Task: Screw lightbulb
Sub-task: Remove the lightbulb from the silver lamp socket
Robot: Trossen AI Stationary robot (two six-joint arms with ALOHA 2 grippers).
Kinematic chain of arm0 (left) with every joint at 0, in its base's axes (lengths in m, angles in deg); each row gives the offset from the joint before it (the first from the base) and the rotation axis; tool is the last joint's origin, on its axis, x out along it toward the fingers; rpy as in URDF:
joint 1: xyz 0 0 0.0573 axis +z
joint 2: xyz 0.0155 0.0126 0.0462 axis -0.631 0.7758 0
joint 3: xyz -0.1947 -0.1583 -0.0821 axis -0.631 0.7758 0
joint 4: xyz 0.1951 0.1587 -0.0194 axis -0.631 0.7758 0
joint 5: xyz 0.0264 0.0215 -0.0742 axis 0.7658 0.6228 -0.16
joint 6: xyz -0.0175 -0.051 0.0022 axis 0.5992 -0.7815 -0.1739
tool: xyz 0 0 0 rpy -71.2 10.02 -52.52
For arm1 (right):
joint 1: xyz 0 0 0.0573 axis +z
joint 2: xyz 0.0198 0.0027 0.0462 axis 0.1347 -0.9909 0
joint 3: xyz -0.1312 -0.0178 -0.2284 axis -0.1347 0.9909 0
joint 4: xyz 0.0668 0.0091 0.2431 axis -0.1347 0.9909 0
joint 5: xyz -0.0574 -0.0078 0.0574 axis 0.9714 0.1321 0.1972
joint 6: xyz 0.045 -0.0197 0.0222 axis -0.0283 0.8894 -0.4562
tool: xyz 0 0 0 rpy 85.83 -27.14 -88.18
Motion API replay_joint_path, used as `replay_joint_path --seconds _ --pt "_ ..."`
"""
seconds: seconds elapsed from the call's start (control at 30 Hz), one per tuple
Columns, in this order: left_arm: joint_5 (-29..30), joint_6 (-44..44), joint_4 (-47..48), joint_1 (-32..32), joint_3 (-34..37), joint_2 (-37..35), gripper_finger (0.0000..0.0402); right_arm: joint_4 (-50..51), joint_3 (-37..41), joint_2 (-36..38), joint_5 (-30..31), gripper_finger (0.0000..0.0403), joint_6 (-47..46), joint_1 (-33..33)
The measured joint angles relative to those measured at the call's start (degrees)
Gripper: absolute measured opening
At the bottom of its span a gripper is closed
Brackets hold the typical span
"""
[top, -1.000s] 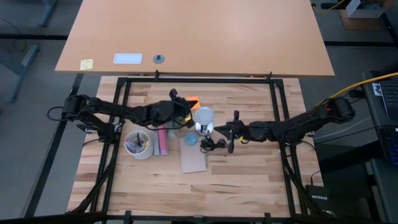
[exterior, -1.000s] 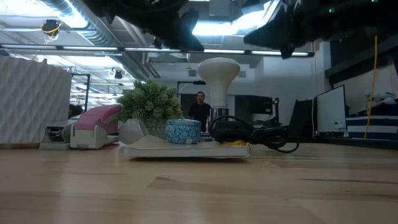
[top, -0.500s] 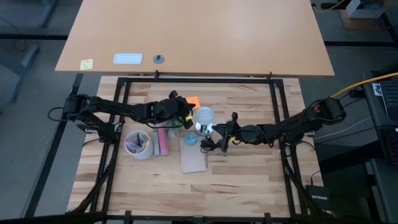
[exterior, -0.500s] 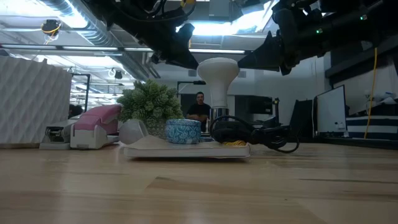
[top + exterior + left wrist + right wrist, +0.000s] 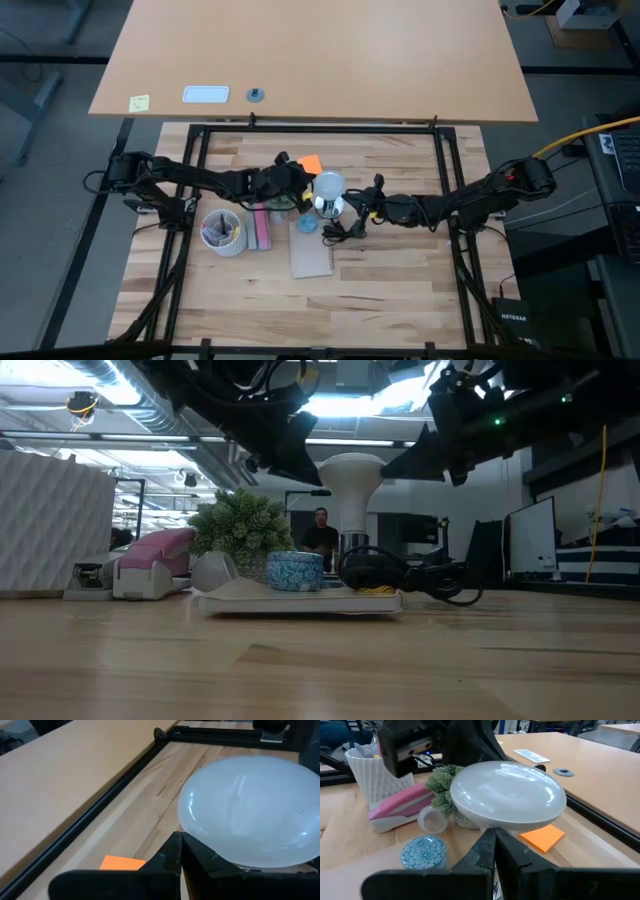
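Note:
The lightbulb (image 5: 327, 185) stands upright, frosted globe up, its neck set in the shiny silver socket (image 5: 351, 544) near the table's middle. My left gripper (image 5: 304, 184) is shut and level with the globe's left side; its tips (image 5: 179, 840) point at the globe (image 5: 250, 810) from below its widest part. My right gripper (image 5: 354, 208) is shut too and comes in from the right, its tips (image 5: 494, 834) just under the globe's edge (image 5: 510, 795). In the low view both dark grippers flank the globe (image 5: 350, 472). My left gripper has its shut tips right at the globe's left side (image 5: 192, 832), slanting slightly down from the table's left; I cannot tell whether they touch it. My right gripper has its shut tips at the globe's lower right edge (image 5: 492, 826), coming from the table's right; whether they touch cannot be told.
A black cord (image 5: 410, 575) coils beside the socket. A blue patterned bowl (image 5: 306, 225) and a brown pad (image 5: 311, 255) lie just in front. A pink stapler (image 5: 261, 228), a white pen cup (image 5: 222, 231) and a small plant (image 5: 240, 525) stand to the left. An orange note (image 5: 308, 162) lies behind.
Both grippers have sunk and tipped their tips downward beside the globe. My right gripper has also come toward the table's back, closer to the bulb. The bulb has stayed upright in the socket.

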Motion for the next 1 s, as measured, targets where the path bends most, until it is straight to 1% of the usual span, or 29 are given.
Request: replay_joint_path --seconds 0.2,0.37,0.5,0.8,0.9,1.0 --pt "-0.2 -0.9 0.2 -1.1 0.0 0.0 0.0 0.9 0.0 0.0 0.6 0.0012 0.0 -0.1" --pt "-0.6 -1.3 0.3 -2.4 0.0 0.0 0.0 3.0 0.1 0.0 5.0 0.0012 -0.2 -0.1" --pt "-3.2 -1.1 0.4 -3.7 0.0 0.3 0.0 2.7 0.0 0.0 7.4 0.0012 -0.3 -0.3" --pt "-1.7 -0.8 -0.4 -5.5 0.0 0.2 0.0 2.7 0.0 0.0 6.2 0.0012 -0.4 -2.8" --pt "-1.5 -0.8 -0.3 -5.5 0.0 0.2 0.0 2.8 0.0 0.0 3.9 0.0012 -0.4 -3.2" --pt "-1.2 -0.7 -0.6 -5.4 0.0 0.2 0.0 2.7 0.0 0.0 3.8 0.0012 -0.4 -3.1"
